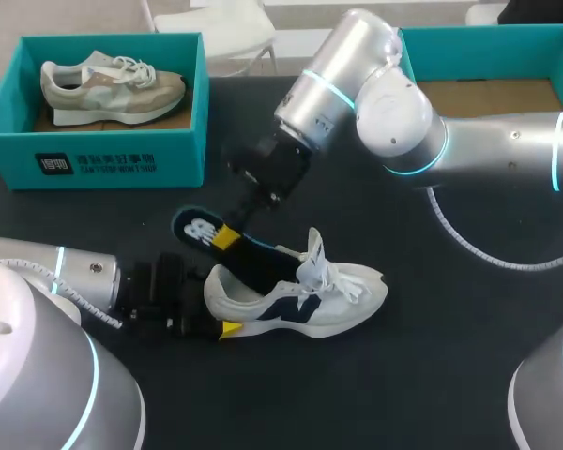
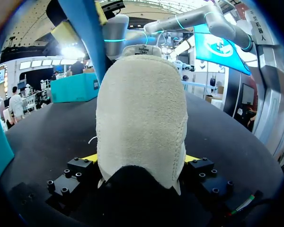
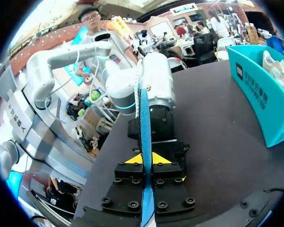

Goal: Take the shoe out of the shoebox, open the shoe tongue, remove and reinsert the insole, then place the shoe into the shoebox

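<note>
Nearest, left gripper (image 2: 141,158) low on the black table (image 1: 432,375), clenched on the heel of the white shoe (image 1: 305,302), one yellow tip at each side. Shoe on its sole, toe pointing away from that gripper, laces loose. Just above the heel, right gripper (image 1: 227,237) clamped on the dark insole (image 1: 195,229), pinching it flat between both fingers. Insole's front end down inside the shoe, its heel end sticking out past the fingers. Farther off, beyond the left gripper, teal box (image 1: 122,141) holding a beige shoe (image 1: 108,86). Beyond the right arm, teal shoebox (image 1: 488,42), well apart from the white shoe.
</note>
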{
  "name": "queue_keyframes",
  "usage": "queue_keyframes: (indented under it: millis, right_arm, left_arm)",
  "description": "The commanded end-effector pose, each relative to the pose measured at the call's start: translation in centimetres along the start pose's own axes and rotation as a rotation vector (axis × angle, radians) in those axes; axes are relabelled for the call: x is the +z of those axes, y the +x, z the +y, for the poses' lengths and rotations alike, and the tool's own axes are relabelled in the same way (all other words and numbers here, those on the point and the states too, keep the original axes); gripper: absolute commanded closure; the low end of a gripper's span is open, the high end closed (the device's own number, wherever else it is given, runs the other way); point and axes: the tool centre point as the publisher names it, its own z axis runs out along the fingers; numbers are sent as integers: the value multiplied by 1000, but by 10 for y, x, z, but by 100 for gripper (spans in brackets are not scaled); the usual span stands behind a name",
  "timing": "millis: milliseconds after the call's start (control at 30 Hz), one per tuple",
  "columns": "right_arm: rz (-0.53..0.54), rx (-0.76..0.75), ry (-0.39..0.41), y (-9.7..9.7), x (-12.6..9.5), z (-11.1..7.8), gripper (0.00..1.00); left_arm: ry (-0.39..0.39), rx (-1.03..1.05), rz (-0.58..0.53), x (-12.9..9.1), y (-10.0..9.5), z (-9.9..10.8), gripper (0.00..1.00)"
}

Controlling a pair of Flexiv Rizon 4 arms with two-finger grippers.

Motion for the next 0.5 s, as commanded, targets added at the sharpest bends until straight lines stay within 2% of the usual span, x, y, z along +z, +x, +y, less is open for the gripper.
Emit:
queue_keyframes:
  millis: [33, 100, 133, 167, 233, 300, 400, 500]
  right_arm:
    - [-208, 32, -114, 15, -12, 11, 100]
    - [-285, 40, -157, 15, -20, 20, 100]
    - [-288, 41, -158, 15, -21, 21, 100]
    - [-351, 41, -201, 15, -29, 30, 100]
    - [-378, 34, -228, 15, -33, 36, 100]
    - [-443, 2, -283, 14, -46, 52, 100]
    - [-487, -16, -305, 14, -57, 63, 100]
    - [-487, -16, -305, 14, -57, 63, 100]
  left_arm:
    - [-3, 0, -3, 3, 4, 4, 100]
    - [-3, 0, -3, 3, 4, 4, 100]
    - [-3, 0, -3, 3, 4, 4, 100]
    - [-3, 0, -3, 3, 4, 4, 100]
    - [-3, 0, -3, 3, 4, 4, 100]
    - [-3, 0, -3, 3, 4, 4, 100]
    - [-3, 0, -3, 3, 4, 4, 100]
    - [-3, 0, -3, 3, 4, 4, 100]
